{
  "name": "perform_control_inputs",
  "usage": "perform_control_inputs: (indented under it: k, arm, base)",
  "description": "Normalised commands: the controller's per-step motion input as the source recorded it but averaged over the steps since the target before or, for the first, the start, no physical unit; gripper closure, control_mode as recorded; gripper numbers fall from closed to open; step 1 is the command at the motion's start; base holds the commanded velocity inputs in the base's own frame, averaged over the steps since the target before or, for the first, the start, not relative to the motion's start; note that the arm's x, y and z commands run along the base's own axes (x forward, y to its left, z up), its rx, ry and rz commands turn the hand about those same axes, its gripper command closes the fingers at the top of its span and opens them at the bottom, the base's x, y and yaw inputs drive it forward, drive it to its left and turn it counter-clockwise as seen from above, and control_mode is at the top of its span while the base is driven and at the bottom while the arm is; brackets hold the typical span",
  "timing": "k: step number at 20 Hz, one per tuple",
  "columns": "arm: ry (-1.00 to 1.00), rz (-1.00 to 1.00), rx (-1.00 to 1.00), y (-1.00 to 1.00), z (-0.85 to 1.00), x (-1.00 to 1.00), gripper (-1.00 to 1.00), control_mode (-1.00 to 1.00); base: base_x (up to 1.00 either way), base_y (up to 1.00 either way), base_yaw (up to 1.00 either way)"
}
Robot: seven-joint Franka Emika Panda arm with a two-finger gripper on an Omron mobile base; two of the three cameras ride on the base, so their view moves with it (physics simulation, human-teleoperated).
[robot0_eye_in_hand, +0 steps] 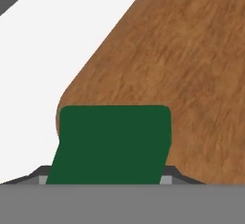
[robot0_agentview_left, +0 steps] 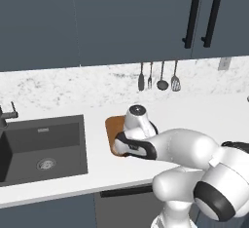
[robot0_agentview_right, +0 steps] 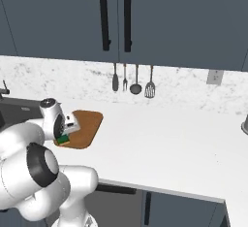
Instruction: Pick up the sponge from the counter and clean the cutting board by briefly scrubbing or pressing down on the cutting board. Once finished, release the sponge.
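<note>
Low over the cutting board (robot0_agentview_right: 85, 126), the gripper (robot0_agentview_right: 63, 137) was clamped on the sponge (robot0_eye_in_hand: 112, 144), green face toward the hand camera, at the board's rounded near corner. Beside it lay the white counter (robot0_agentview_right: 169, 138), with the dark sink (robot0_agentview_left: 44, 146) to the left.

Arm covers most of the board (robot0_agentview_left: 113, 127) in the left view. Sponge (robot0_eye_in_hand: 111, 144) shows between the fingertips up close, so can tell the grip.
</note>
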Motion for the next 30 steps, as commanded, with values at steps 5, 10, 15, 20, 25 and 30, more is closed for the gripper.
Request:
perform_control_inputs:
  k: [5, 10, 15, 20, 25, 30]
  arm:
    - [0.0, 0.0, 0.0, 0.0, -0.4, 0.01, 1.0, -1.0]
    - [-0.01, 0.0, 0.0, 0.0, -0.27, 0.14, 1.0, -1.0]
    - [0.0, 0.0, 0.0, 0.0, -0.01, 0.27, 1.0, -1.0]
    - [0.08, 0.0, 0.0, 0.0, 0.27, 0.08, 1.0, -1.0]
    - [0.05, 0.0, 0.0, 0.0, 0.18, 0.05, 1.0, -1.0]
    - [0.0, -0.02, 0.0, 0.0, -0.14, 0.49, 1.0, -1.0]
  base:
    - [0.0, 0.0, 0.0]
    - [0.0, 0.0, 0.0]
    - [0.0, 0.0, 0.0]
    - [0.0, 0.0, 0.0]
    - [0.0, 0.0, 0.0]
    - [0.0, 0.0, 0.0]
